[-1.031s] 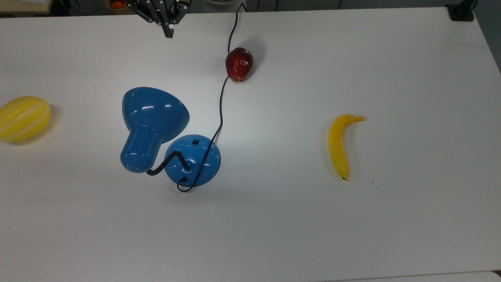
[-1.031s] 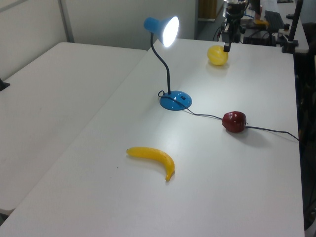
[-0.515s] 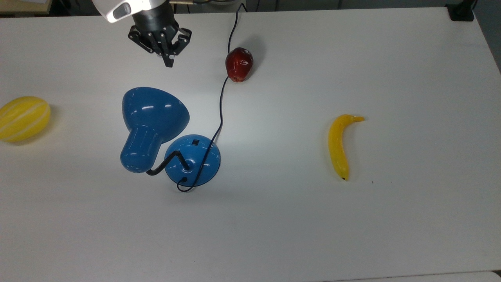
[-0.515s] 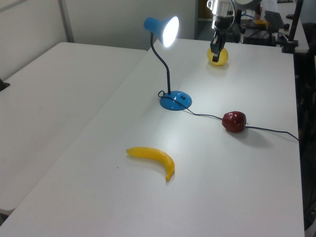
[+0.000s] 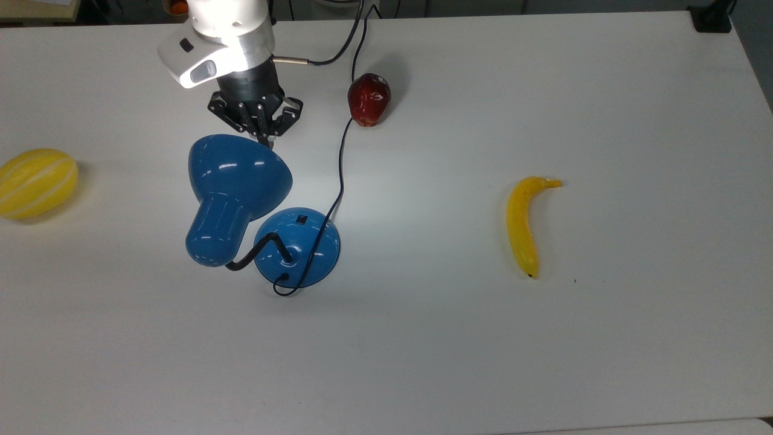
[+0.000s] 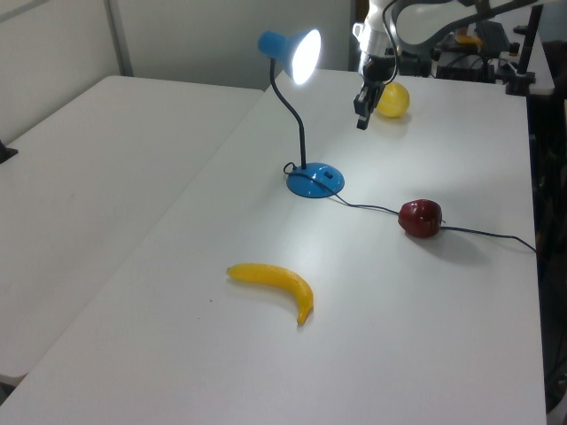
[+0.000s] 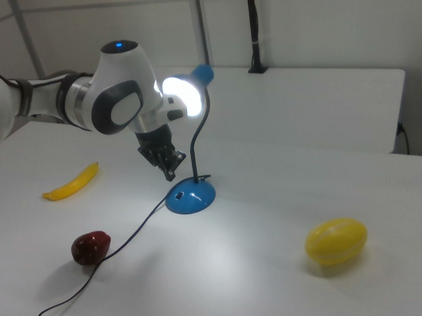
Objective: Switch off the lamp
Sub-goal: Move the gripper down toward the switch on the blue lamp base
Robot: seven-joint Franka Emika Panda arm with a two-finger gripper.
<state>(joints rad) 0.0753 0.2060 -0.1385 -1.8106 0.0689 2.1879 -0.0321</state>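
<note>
The lamp is glossy blue, with its bell-shaped shade (image 5: 238, 181) held on a bent black neck over a round domed base (image 5: 297, 246). A small black switch (image 5: 301, 220) sits on the base's far side in the top view. The bulb glows inside the shade (image 6: 297, 51) and lights the table around the base (image 6: 314, 180). My gripper (image 5: 264, 142) hangs shut with nothing in it, pointing down at the far rim of the shade in the top view. In the right view its tip (image 7: 170, 176) hovers just up and left of the base (image 7: 190, 197), not touching.
The lamp's black cord (image 5: 340, 175) runs from the base past a red apple (image 5: 369, 99) to the far table edge. A banana (image 5: 524, 223) lies at the top view's right, and a yellow melon (image 5: 36, 182) rests at the top view's left edge.
The arm has come in from the far table edge toward the lamp, bringing the shut gripper down to the shade's rim. The lamp stays lit and nothing else has moved.
</note>
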